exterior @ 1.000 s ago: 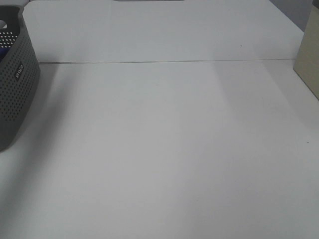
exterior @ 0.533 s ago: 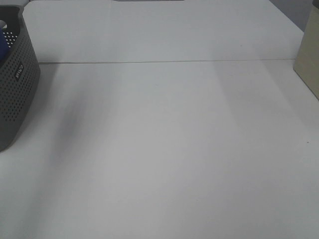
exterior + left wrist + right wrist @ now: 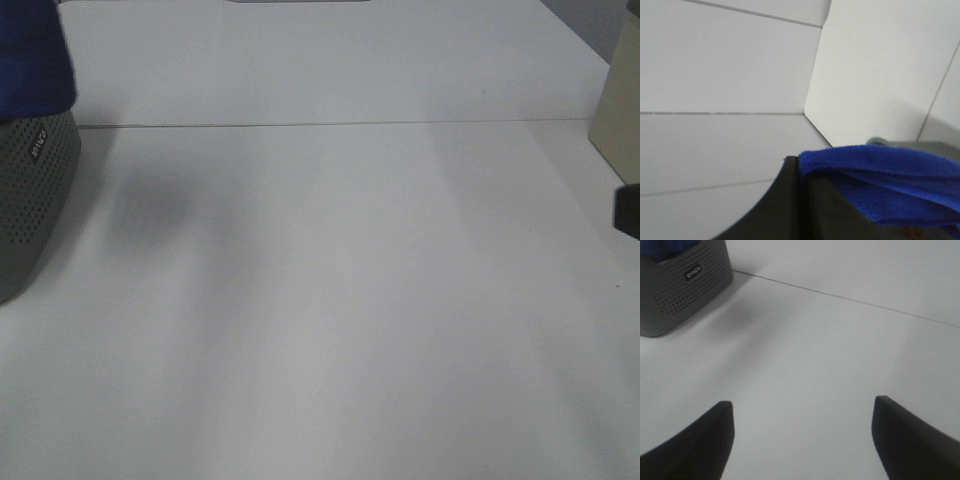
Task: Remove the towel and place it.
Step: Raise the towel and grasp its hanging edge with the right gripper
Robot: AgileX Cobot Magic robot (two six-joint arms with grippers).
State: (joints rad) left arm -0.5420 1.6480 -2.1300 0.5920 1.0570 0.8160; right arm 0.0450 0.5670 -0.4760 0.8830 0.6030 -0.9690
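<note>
Fingers (image 3: 785,210) of left gripper (image 3: 799,164) pressed together, pinching a fold of the towel (image 3: 890,170); blue plush bunches against the black finger edge. High view: towel hangs at far left of the table (image 3: 350,300), directly above the grey perforated basket (image 3: 35,190), hiding its rim. Cannot tell whether the cloth's lower end sits inside the basket. Right gripper (image 3: 802,405) spread wide, nothing between its fingers, high over bare tabletop, well apart from the basket. Beige box (image 3: 622,110) at the table's right edge.
</note>
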